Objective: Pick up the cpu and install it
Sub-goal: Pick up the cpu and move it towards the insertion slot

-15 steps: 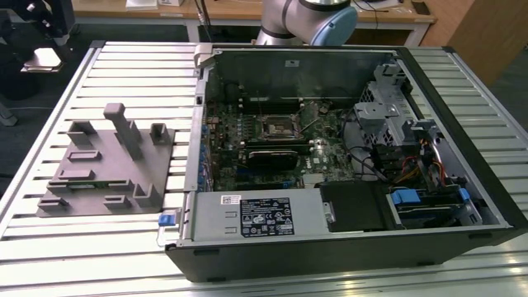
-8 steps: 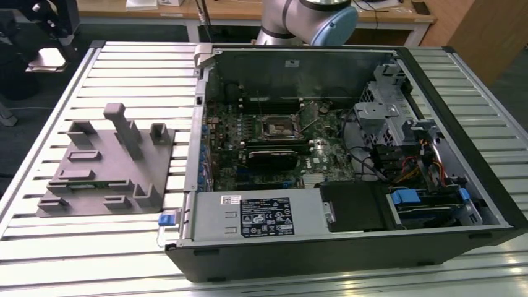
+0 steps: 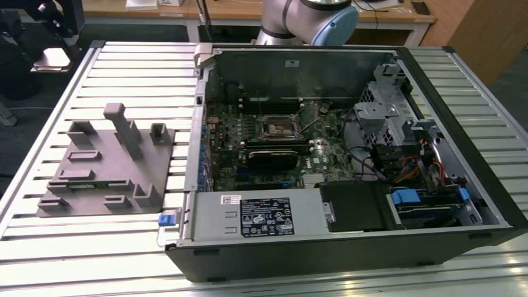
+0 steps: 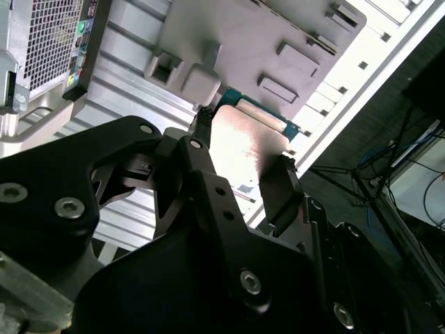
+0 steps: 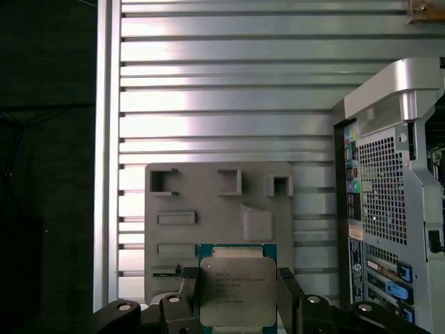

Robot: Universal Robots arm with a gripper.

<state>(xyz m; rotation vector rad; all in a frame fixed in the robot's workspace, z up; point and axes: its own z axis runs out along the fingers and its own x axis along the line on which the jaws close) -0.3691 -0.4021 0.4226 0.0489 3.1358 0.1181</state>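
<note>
The cpu (image 5: 236,292) is a flat square chip with a pale metal top and a green edge, and my gripper (image 5: 236,300) is shut on it with a dark finger on each side. The second wrist view shows the cpu (image 4: 243,146) from its shiny side, clamped between the fingers (image 4: 281,182) of the gripper (image 4: 242,163). It hangs above the slatted table, off the grey block (image 5: 215,209). In the exterior view the gripper (image 3: 51,52) is at the upper left, with the cpu (image 3: 53,60) under it. The socket (image 3: 279,128) sits on the motherboard inside the open case.
The open computer case (image 3: 347,154) lies on the slatted metal table (image 3: 123,247). A grey plastic block with upright posts (image 3: 103,167) stands on the exterior view's left of it. The case's rear panel (image 5: 389,209) is beside the block. The table edge (image 5: 104,174) drops to dark floor.
</note>
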